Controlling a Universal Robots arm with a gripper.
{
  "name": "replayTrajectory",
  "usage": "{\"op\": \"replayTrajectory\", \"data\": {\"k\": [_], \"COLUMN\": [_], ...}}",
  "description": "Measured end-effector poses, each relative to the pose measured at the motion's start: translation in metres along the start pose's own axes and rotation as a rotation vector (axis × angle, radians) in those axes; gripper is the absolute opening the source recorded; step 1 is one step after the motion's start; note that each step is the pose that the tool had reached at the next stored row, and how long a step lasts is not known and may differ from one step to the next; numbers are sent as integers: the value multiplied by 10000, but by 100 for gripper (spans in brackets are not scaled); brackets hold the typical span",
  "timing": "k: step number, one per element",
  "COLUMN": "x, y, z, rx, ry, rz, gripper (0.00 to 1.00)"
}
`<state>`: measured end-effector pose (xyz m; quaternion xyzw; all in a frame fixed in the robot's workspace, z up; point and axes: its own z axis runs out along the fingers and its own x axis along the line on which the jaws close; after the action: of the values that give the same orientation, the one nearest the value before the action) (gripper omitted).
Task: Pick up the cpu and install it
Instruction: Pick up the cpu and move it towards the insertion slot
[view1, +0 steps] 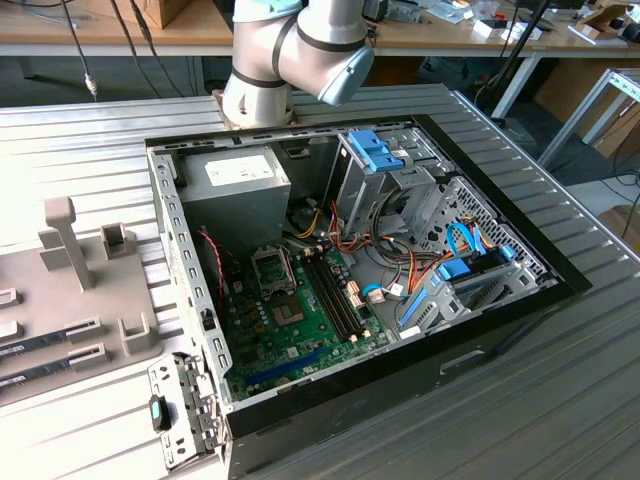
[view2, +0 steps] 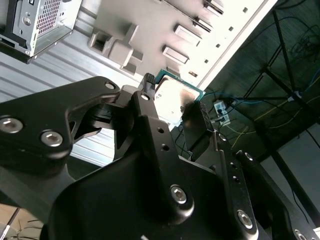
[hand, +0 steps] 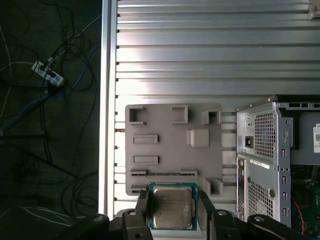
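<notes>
The cpu (hand: 171, 209) sits between the two black fingers (hand: 141, 206) of the gripper (view2: 174, 96), which is clamped on the chip's opposite edges. Its silver-grey lid faces the camera in both wrist views and its green rim shows at the border. Gripping by the edges likely keeps the contact face untouched and the chip flat and square, as a socket demands.

In the first wrist view the chip hangs over the near edge of a grey fixture plate (hand: 170, 125), which has moulded pockets and slots. The plate lies on the ribbed aluminium table (hand: 200, 50). The chip does not touch the plate.

Just beside the plate stands the open computer case (view1: 180, 250). In the exterior view the green motherboard (view1: 300, 340) lies inside it, and the square cpu socket (view1: 272, 268) is close under the grey power supply (view1: 235, 195). I cannot tell whether the socket's retention frame is raised.

The approach looks crowded. The power supply box rises on one side of the socket, the memory slots (view1: 330, 290) run along the other, and red and orange cables (view1: 400, 270) trail from the drive cage (view1: 385, 170). The case walls also stand above the board all round.
</notes>
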<state>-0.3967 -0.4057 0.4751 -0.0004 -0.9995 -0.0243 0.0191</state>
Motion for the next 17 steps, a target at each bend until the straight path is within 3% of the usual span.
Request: {"op": "replayTrajectory", "data": {"k": [17], "x": [-161], "y": [-7], "z": [29], "rx": [0], "ry": [0], "rz": [0], "gripper": [47]}}
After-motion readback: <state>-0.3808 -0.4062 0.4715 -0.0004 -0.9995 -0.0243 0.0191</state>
